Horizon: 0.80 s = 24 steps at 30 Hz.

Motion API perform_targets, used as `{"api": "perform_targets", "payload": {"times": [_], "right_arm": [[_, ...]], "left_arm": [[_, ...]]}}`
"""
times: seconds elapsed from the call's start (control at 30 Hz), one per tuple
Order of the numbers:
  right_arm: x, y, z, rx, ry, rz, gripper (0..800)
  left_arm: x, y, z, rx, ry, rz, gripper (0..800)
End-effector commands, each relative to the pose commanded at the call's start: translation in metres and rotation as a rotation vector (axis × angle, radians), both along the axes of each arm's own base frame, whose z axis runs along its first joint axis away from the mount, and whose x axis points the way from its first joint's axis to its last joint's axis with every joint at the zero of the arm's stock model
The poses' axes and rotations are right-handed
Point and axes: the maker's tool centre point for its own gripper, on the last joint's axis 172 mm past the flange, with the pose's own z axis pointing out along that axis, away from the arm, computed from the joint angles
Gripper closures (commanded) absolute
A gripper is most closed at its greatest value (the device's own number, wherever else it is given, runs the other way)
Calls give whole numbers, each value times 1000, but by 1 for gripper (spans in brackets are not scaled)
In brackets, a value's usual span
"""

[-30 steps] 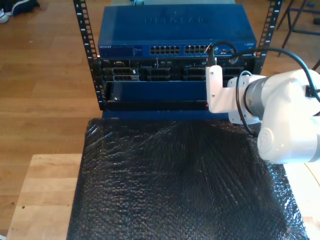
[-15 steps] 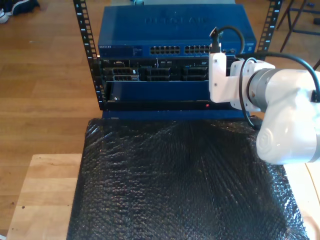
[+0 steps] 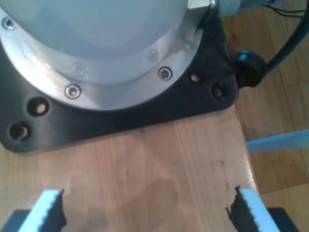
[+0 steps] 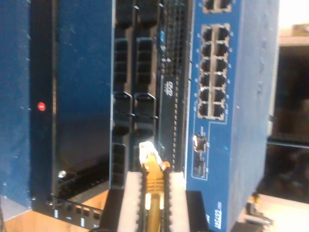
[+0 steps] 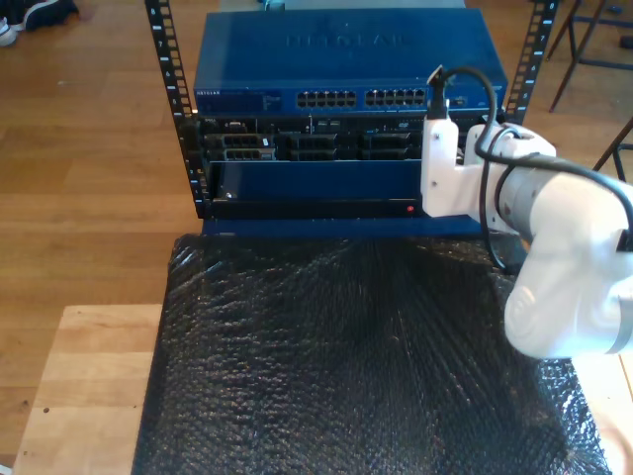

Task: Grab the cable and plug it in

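Observation:
The yellow cable (image 4: pixel 153 193) runs between the two white pads (image 4: pixel 130 198) of my second gripper (image 4: pixel 152 198), which is shut on it. Its clear plug (image 4: pixel 147 151) sticks out past the fingertips, a short way off the rack's dark middle unit (image 4: pixel 137 96). The blue network switch (image 4: pixel 227 96) with its rows of ports (image 4: pixel 212 72) lies beside the plug's line. In the exterior view the second arm (image 5: pixel 554 257) reaches to the rack front at that view's right, near the switch (image 5: pixel 336 59). My first gripper (image 3: pixel 147 212) is open over bare wood, with nothing between its fingers (image 3: pixel 50 210).
A black bubble-wrap mat (image 5: pixel 366 356) covers the table in front of the rack (image 5: pixel 168 99). Light wood table (image 5: pixel 89 386) shows at the exterior view's lower left. An arm's round base on a black plate (image 3: pixel 120 111) stands just ahead of my first gripper.
The second arm has swung toward the exterior view's right and slightly up along the rack front, carrying the cable.

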Motion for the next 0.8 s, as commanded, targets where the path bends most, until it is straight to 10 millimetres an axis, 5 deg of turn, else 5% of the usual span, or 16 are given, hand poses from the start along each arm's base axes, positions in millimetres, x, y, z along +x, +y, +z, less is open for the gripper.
{"api": "perform_targets", "payload": {"times": [0.8], "right_arm": [[-32, 23, -7, -8, -110, 46, 800]], "left_arm": [[0, 0, 0, 0, 0, 0, 0]]}}
